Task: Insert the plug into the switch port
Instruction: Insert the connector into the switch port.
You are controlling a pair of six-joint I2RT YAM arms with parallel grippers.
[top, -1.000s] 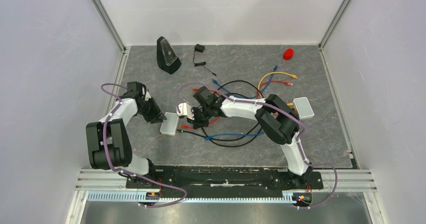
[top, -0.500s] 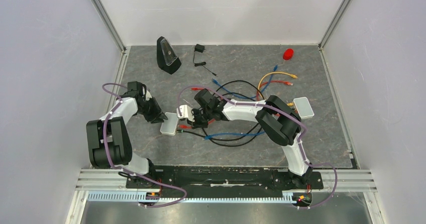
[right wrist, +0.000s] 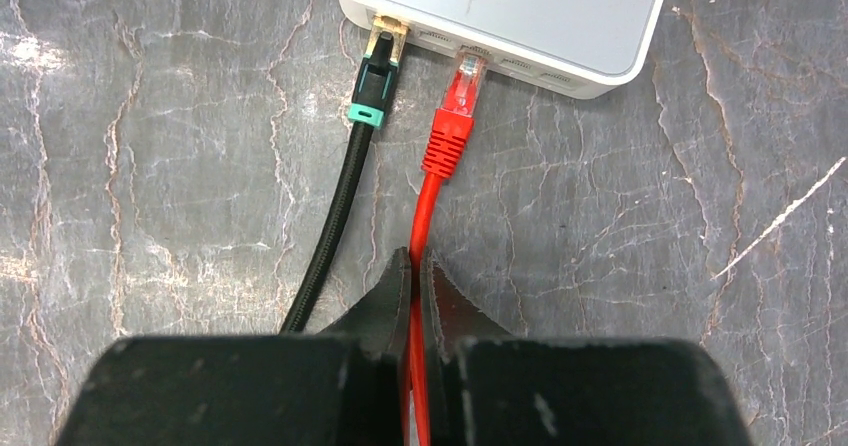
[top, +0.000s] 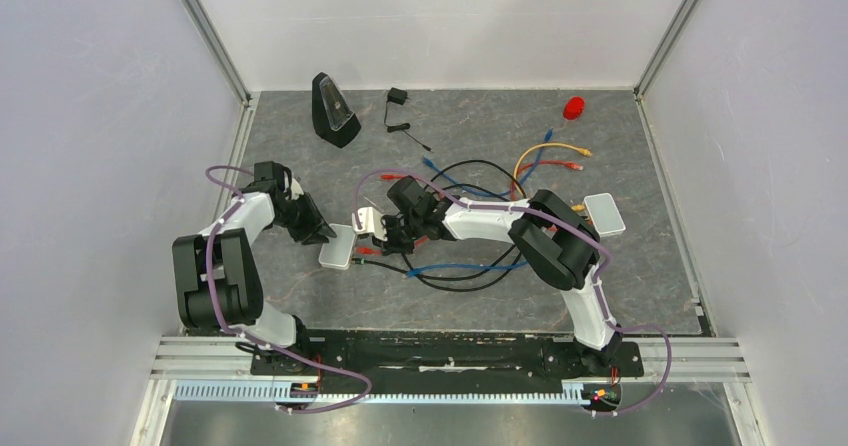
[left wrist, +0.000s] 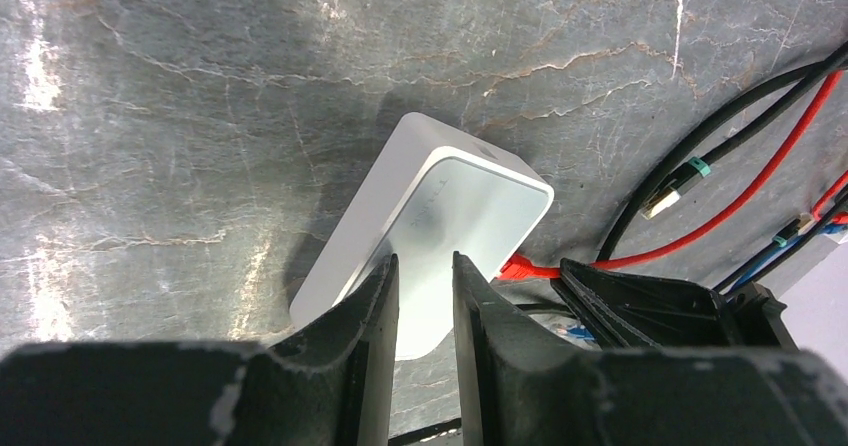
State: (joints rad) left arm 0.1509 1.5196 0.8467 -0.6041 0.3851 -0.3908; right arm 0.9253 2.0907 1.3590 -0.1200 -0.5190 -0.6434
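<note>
The pale switch box [top: 336, 248] lies flat left of centre. In the right wrist view its port edge [right wrist: 500, 61] faces me. My right gripper [right wrist: 413, 261] is shut on the red cable just behind the red plug [right wrist: 450, 126]. The plug's clear tip sits at the mouth of a port. A black plug with a green boot [right wrist: 372, 76] is in the port to its left. My left gripper [left wrist: 425, 276] stands open over the back left edge of the box [left wrist: 450, 196]. I cannot tell whether its tips touch the box.
A tangle of black, blue, red and orange cables [top: 480, 256] lies behind the right gripper. A second pale box [top: 604, 214] sits at the right. A black wedge device [top: 333, 111], a small black adaptor [top: 397, 97] and a red object [top: 573, 108] are at the back.
The right gripper has edged left toward the box with the red cable. The left gripper has barely moved at the box's left end.
</note>
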